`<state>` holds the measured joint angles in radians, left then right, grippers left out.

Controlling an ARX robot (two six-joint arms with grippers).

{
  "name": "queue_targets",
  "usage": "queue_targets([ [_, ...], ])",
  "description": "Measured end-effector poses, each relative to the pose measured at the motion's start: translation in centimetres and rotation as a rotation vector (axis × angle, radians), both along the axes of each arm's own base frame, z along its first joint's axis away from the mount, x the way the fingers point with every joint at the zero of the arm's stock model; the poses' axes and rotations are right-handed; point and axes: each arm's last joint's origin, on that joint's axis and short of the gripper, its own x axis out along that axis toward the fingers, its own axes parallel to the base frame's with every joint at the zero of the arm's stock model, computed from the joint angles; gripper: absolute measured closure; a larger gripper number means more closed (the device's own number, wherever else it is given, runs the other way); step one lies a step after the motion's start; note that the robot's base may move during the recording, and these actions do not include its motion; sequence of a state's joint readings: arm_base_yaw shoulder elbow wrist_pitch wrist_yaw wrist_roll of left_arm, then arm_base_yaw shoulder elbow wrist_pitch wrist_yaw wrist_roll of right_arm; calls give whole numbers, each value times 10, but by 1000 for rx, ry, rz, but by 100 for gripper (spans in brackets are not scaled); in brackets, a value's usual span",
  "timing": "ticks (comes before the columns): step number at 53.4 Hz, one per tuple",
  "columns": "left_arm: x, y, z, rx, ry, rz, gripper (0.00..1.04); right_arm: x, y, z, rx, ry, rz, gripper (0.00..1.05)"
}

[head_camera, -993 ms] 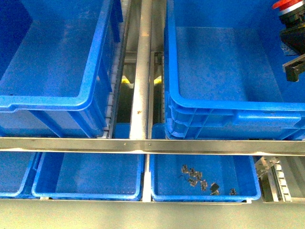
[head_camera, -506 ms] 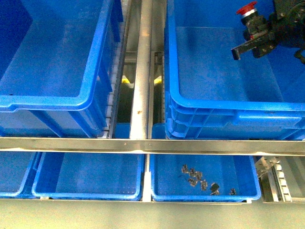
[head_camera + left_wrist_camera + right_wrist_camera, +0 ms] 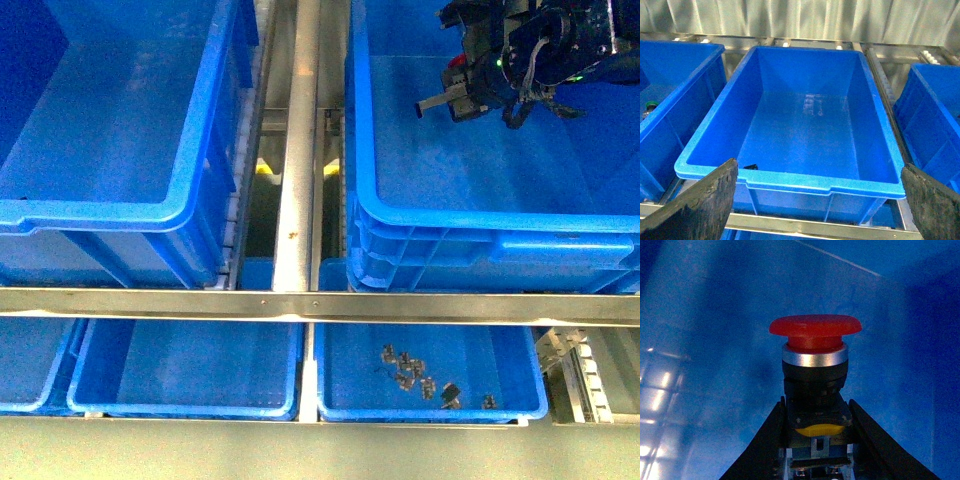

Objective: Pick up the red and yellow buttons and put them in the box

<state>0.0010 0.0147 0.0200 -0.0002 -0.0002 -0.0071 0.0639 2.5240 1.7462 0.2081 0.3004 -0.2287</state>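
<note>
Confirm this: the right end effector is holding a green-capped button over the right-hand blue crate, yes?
Not green. The right wrist view shows the button has a red cap. Otherwise yes: the right end effector grips it by its body, over the right-hand blue crate.

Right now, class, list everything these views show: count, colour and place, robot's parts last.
Deep crates: three, blue, side by side, far row.
Shallow trays: three, blue, near row.
Small metal parts: several, dark grey, in the right-hand shallow tray.
Rails: two, silver, one across, one between the crates.
Red button: one, red cap, over the right crate.
Right gripper: one, black, shut on the red button.
Left gripper: one, black, open, facing a deep crate.
</note>
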Motion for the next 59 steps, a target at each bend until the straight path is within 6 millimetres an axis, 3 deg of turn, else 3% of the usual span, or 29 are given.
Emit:
queue_targets([
  [10,0,0,0,0,0,0,8,9,-7,-1,10,-19,-17,78],
  [21,0,0,0,0,0,0,8,9,-11,2,58,-45,11,47],
  [31,0,0,0,0,0,0,8,-8,-22,9,96,-94,26,21],
  [37,0,0,0,0,0,0,8,-30,-35,31,125,-160,62,5],
  [41,0,0,0,0,0,0,8,-48,-43,45,142,-194,85,7],
  [45,0,0,0,0,0,0,8,-80,-57,63,174,-237,110,7],
  [59,0,0,0,0,0,0,8,-183,-84,81,297,-252,129,7],
])
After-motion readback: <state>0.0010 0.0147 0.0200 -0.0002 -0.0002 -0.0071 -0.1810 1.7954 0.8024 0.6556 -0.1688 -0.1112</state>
